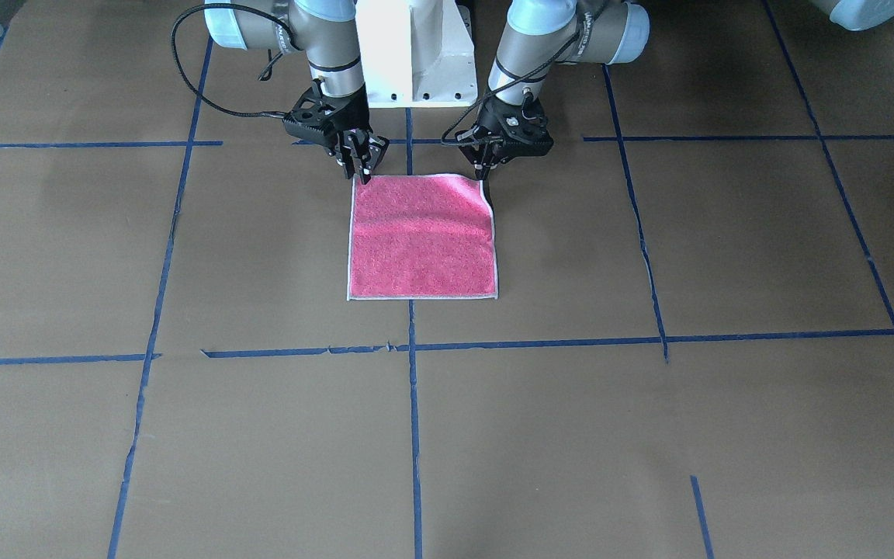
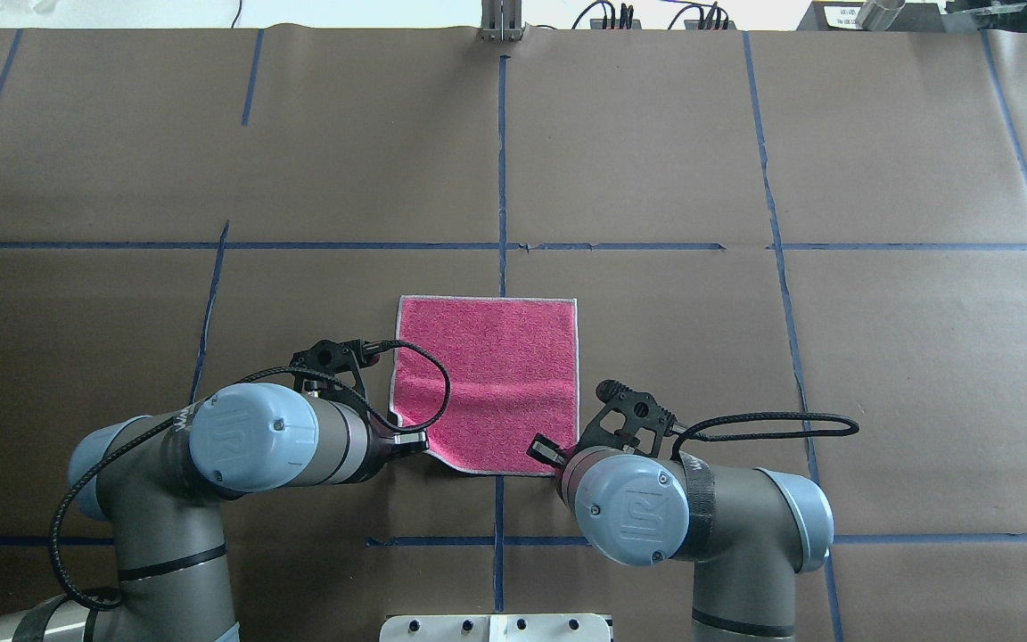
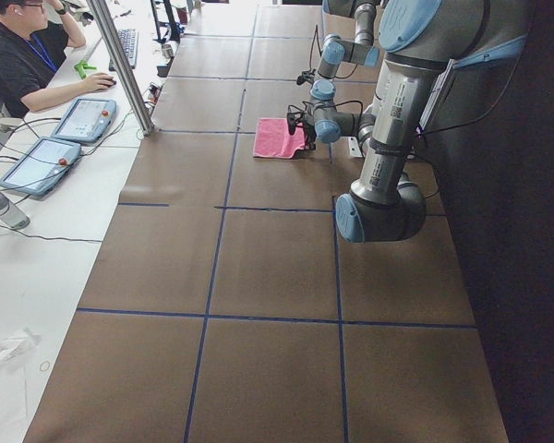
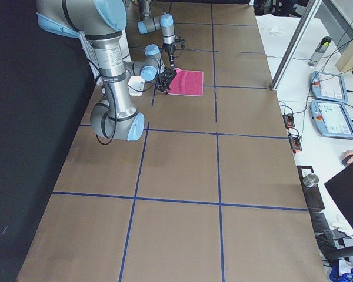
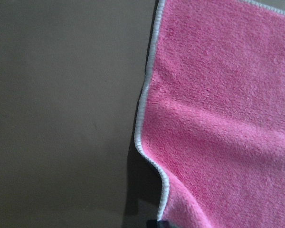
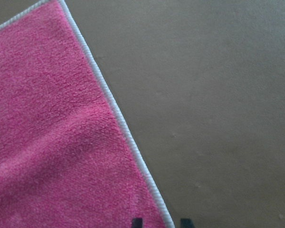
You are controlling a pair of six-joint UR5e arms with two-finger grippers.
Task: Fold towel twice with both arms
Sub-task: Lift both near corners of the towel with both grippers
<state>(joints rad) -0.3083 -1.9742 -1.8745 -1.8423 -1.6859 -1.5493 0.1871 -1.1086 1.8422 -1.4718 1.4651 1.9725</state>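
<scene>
**Fingers (image 6: 137, 223) at both near corners, towel (image 1: 421, 237) not yet folded**

Fingers of my right gripper (image 1: 362, 164) are spread. My right wrist view shows both tips apart, with the towel's pale edging running down between them, so I judge nothing is clamped on that side yet. My left gripper (image 1: 484, 171) is harder to read. Both dark fingertips show, close together, one on each side of the edging. The corner there curls up off the table (image 1: 649, 427) and casts a shadow. It may already be pinched, but I cannot tell.

The towel lies pink face up, opened out as a single square, just in front of my base. It straddles the middle blue tape line (image 1: 414, 404). Its two far corners lie flat, and a soft ridge runs across it, parallel to the edge nearest me.

As I read it, neither fold has been made. I am only at the start, taking hold of the two near corners. What is left is nearly everything:
- secure both grips
- carry that edge over to the far edge for the first fold
- let go and take hold again
- fold the halved cloth a second time
</scene>
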